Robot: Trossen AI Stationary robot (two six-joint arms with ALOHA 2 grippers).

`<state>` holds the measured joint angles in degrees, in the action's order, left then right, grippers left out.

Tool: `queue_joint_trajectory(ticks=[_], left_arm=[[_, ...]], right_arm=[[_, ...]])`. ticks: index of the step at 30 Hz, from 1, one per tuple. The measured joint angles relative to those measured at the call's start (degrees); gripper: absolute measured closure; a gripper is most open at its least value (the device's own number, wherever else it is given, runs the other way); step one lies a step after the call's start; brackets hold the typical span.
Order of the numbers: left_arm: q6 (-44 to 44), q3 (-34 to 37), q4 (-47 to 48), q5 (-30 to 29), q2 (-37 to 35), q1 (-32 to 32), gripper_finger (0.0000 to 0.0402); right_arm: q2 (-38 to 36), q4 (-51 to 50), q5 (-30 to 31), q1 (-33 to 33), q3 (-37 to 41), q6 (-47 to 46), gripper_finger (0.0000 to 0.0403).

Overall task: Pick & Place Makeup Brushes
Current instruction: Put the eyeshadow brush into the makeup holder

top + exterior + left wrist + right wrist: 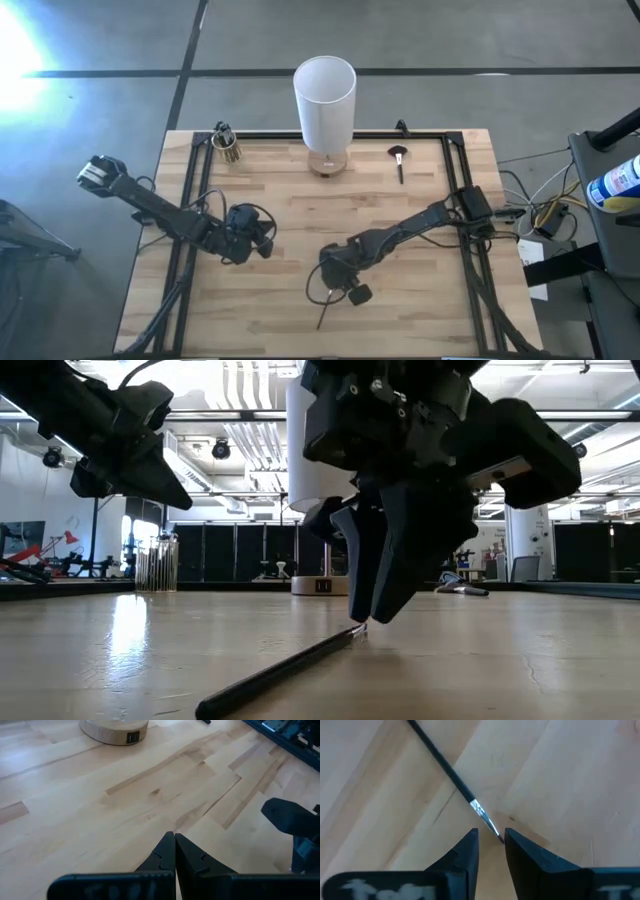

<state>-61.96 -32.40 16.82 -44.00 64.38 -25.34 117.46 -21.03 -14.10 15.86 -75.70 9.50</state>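
Note:
A thin dark makeup brush [324,308] with a silvery ferrule [480,812] lies flat on the wooden table near the near edge. My right gripper [491,840] points down over its tip end [357,628], open by a narrow gap, one finger on each side of the tip. My left gripper [175,842] is shut and hovers above the table left of centre [262,245]. A small clear cup [228,148] at the far left holds several brushes. A brush with a dark fluffy head [398,160] lies by the far edge. My right gripper comes from above with its fingers beside the brush's tip [499,837]. The tip ends right at the inner edge of one finger [512,845]; whether it touches cannot be told. The brush lies on the table.
A tall white cylinder [324,95] on a round wooden base [114,729] stands at the middle of the far edge. Black frame rails [185,200] run along the table's left, right and far sides. Cables [520,215] hang off the right side. Bare wood lies between the arms.

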Motion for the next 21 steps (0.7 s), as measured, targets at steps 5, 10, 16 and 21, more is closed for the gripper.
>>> queue_joint_trajectory(ticks=[5, 10, 16, 21], left_arm=[[0.0, 0.0, -0.1, 1.3, 0.0, 0.0, 0.0401], [-0.3, 0.0, -0.1, 3.8, 0.0, 0.0, 0.0402], [-3.9, 0.0, -0.3, 11.1, 0.0, 0.1, 0.0402], [-8.7, 0.0, -3.5, 18.7, 0.0, 0.2, 0.0398]], right_arm=[[1.2, 0.1, 0.6, 0.0, 0.0, 0.1, 0.0343], [1.9, 0.2, 0.8, -0.1, -0.1, -0.3, 0.036], [1.8, 0.1, 1.1, -0.1, -0.1, -0.5, 0.039], [0.5, -1.0, 3.5, 0.0, 0.0, -0.5, 0.0394]])
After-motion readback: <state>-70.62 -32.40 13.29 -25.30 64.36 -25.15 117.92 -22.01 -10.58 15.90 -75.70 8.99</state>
